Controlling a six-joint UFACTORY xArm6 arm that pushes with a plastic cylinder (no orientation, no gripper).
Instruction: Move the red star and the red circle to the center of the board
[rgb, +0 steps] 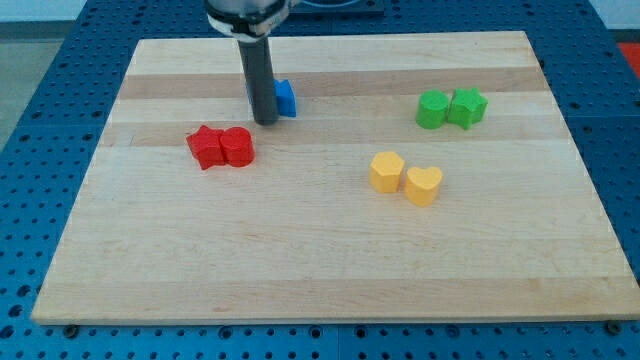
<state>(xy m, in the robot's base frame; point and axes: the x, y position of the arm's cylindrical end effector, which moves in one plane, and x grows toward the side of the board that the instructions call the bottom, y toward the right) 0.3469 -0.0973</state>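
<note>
The red star (207, 147) and the red circle (238, 146) sit touching side by side at the view's left of the board's middle. My tip (265, 122) rests on the board just above and to the right of the red circle, a small gap apart from it. The rod hides part of a blue block (285, 98) directly behind it.
A green circle (432, 110) and a green star-like block (467, 107) sit together at the view's upper right. A yellow hexagon-like block (386, 171) and a yellow heart (423, 185) sit together right of the middle. The wooden board (320, 280) lies on a blue pegboard table.
</note>
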